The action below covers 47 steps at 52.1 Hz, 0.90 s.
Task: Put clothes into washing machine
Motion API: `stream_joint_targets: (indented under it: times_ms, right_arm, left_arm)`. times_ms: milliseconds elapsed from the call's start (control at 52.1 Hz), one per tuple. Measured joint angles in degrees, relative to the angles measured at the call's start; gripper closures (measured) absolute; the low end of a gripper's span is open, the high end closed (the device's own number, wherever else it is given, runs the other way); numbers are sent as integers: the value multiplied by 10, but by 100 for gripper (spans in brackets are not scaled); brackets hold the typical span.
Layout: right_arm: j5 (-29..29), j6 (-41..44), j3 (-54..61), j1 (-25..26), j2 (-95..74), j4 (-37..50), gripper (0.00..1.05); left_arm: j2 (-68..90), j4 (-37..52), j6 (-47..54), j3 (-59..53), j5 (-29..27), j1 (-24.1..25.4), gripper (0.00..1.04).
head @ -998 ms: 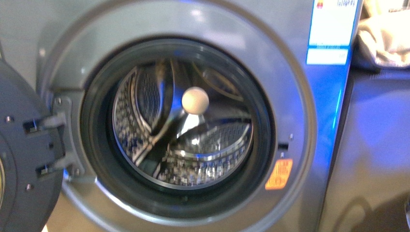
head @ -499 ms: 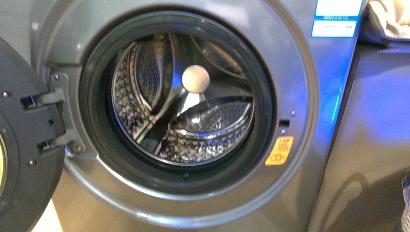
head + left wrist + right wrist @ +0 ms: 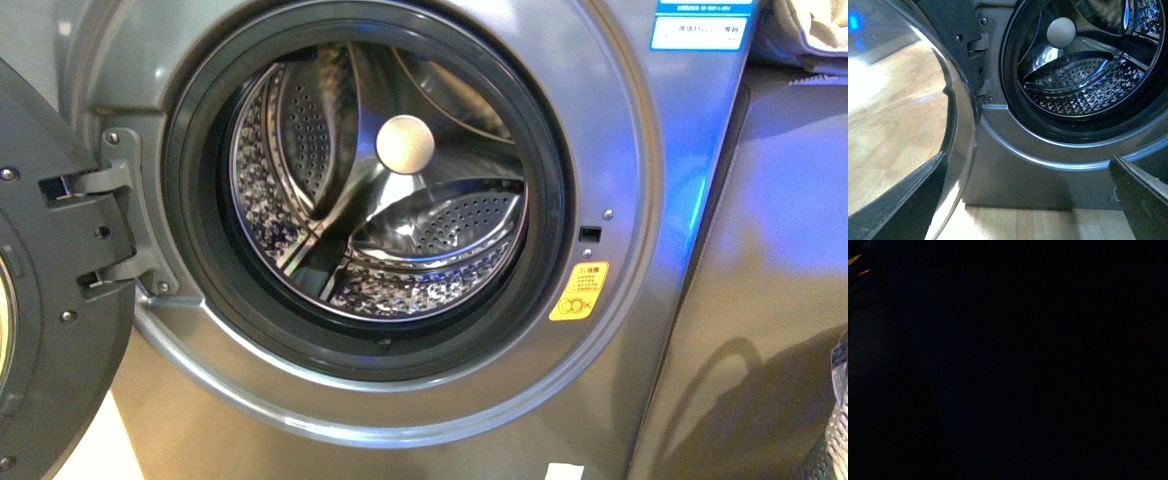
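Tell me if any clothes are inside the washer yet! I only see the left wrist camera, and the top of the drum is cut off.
Observer: None yet. The front view shows the whole drum, just bare steel.
Operator: Anything beside the hole on the right?
Observer: An orange sticker on the washing machine, right of the dark rim.
Operator: Any clothes outside?
Observer: Only a pale cloth at the top right, past the machine's edge, and part of what looks like a dark patterned garment at the bottom right.
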<state>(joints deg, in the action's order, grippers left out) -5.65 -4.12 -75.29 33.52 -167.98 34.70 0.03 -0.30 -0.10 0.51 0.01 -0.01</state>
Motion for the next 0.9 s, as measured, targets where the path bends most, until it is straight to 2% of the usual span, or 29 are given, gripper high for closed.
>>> stream_joint_targets:
  times_ms: [422,480,710,806,902]
  right_arm:
    - [6,10,-22,14,-29,2,7]
    - [11,11,-22,16,-31,4,14]
    - [14,6,-13,27,-29,18,53]
    - [0,-15,9,28,-18,39,71]
    - [-11,-31,36,27,-3,60,83]
  left_arm:
    - [0,0,0,0,0,0,6]
    - [0,0,0,0,0,0,6]
    - [0,0,0,0,0,0,6]
    - [0,0,0,0,0,0,6]
    - [0,0,0,0,0,0,6]
